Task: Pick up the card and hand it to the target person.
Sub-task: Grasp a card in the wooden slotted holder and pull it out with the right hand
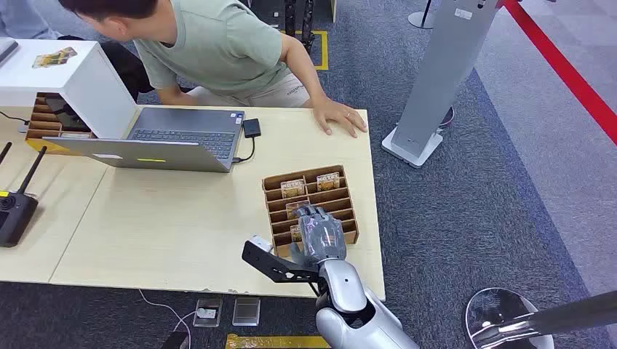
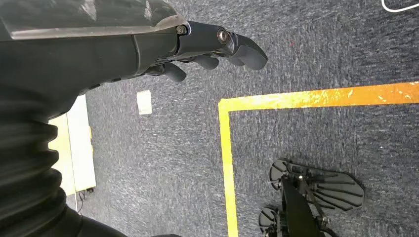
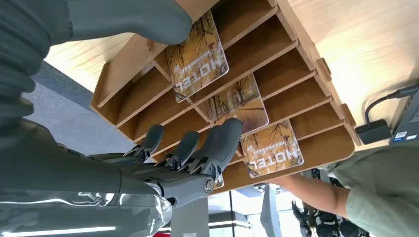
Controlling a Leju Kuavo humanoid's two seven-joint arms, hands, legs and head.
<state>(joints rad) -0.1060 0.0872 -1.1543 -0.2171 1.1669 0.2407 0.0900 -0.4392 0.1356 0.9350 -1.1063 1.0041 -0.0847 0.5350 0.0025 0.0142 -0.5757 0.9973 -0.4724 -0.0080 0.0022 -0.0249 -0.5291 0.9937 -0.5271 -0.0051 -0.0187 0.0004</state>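
Head view:
Right hand: over the near end of the wooden card rack, fingers pointing down into its slots; grip cannot be told from here.
Card rack: on the table, near its right edge; motel cards upright in far slots.
Person: leaning over far side of table, one hand flat on the top.
Laptop: open, left of rack, w/ small black adapter cabled to it.
Controller: black, w/ antennas, at table's left end.

Left wrist view:
Left hand: hangs over grey carpet w/ yellow tape line; fingers loosely curled, holding nothing, apart from thumb.

Right wrist view:
Right hand: fingers extended side by side, tips against the rack dividers; one fingertip touches the middle card. Nothing held.
Cards: four visible, each in its own slot, "MOTEL" print on two.
Thumb: at the rack's outer side, clear of cards.
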